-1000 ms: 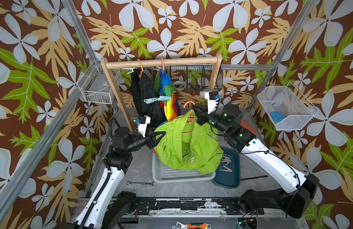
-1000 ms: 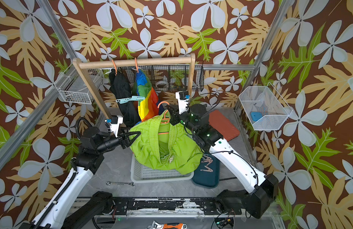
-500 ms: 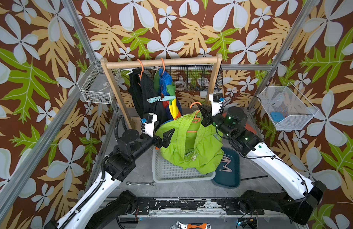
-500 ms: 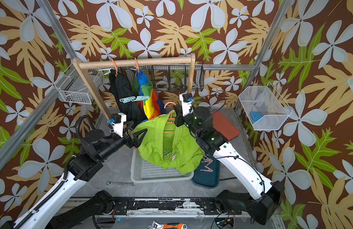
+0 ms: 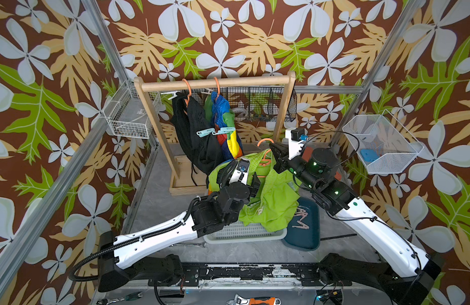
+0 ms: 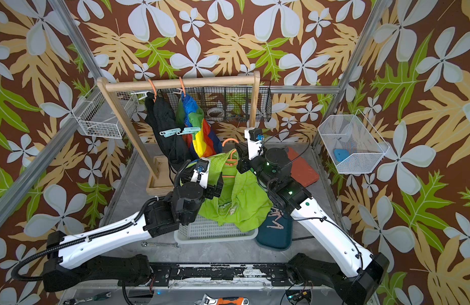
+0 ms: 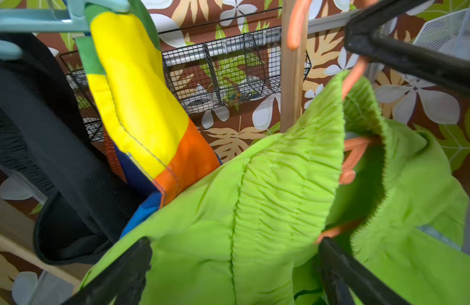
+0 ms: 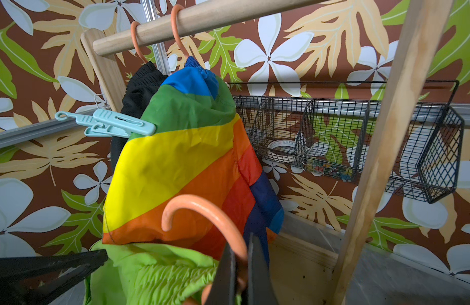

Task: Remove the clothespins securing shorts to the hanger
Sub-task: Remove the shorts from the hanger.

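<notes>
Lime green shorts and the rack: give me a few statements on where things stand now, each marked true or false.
The right gripper is shut on the orange hanger carrying the lime green shorts. True.
The left gripper is shut on a clothespin. False: it is open, fingers either side of the green waistband.
All three pairs hang from the wooden rail. False: only the black shorts and colour-blocked shorts do.
Mint clothespins are clipped on the hung shorts. True.

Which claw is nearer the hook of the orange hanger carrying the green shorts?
Right. The right claw is shut on the neck of the orange hanger, just under its hook. The left claw is open lower down, straddling the waistband of the green shorts.
</notes>
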